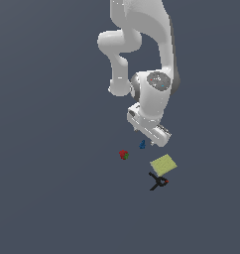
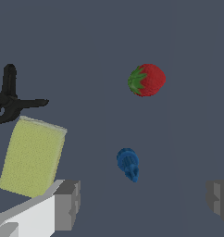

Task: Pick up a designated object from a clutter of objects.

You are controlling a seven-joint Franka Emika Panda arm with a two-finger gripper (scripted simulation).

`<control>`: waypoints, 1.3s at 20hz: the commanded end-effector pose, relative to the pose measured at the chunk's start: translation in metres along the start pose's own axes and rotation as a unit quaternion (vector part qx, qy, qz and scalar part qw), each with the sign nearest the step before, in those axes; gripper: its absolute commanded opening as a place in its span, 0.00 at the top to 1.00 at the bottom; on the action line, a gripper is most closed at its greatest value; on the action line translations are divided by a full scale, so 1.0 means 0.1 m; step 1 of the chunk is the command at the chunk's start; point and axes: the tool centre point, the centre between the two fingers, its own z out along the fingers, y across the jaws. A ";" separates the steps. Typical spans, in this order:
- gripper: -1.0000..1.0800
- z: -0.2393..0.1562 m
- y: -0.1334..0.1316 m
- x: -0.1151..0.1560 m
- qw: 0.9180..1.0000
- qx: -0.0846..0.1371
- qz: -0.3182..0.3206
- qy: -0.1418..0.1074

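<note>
The designated object, a tiny bright blue knobbly piece (image 1: 142, 144), lies on the dark floor just under my hand; in the wrist view the blue piece (image 2: 128, 164) lies a little ahead of the gap between my fingers, nearer the finger beside the yellow square. My gripper (image 1: 145, 138) hovers right above it, open and empty; in the wrist view the gripper (image 2: 144, 203) shows two grey fingertips (image 2: 67, 203) set wide apart. The rest of the clutter is a red-and-green ball-like object (image 1: 124, 155), a flat yellow-green square (image 1: 163, 164) and a black clamp with a red tip (image 1: 157, 181).
In the wrist view the red-and-green object (image 2: 146, 80) lies beyond the blue piece. The yellow-green square (image 2: 33, 157) lies close beside one finger, and the black clamp (image 2: 12, 102) lies past it. The white arm (image 1: 142, 44) rises above the scene.
</note>
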 end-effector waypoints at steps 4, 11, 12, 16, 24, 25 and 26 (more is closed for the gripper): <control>0.04 0.15 0.02 -0.08 0.999 0.002 0.042 0.000; 0.04 0.24 0.03 -0.14 0.998 0.002 0.067 0.000; 0.04 0.24 0.03 -0.14 0.998 0.003 0.069 0.000; 0.04 0.25 0.03 -0.14 0.998 0.002 0.068 0.000; 0.04 0.48 0.04 -0.15 0.998 0.002 0.069 0.000; 0.04 0.53 0.04 -0.15 0.998 0.002 0.069 0.000; 0.04 0.58 0.04 -0.15 0.998 0.002 0.069 0.000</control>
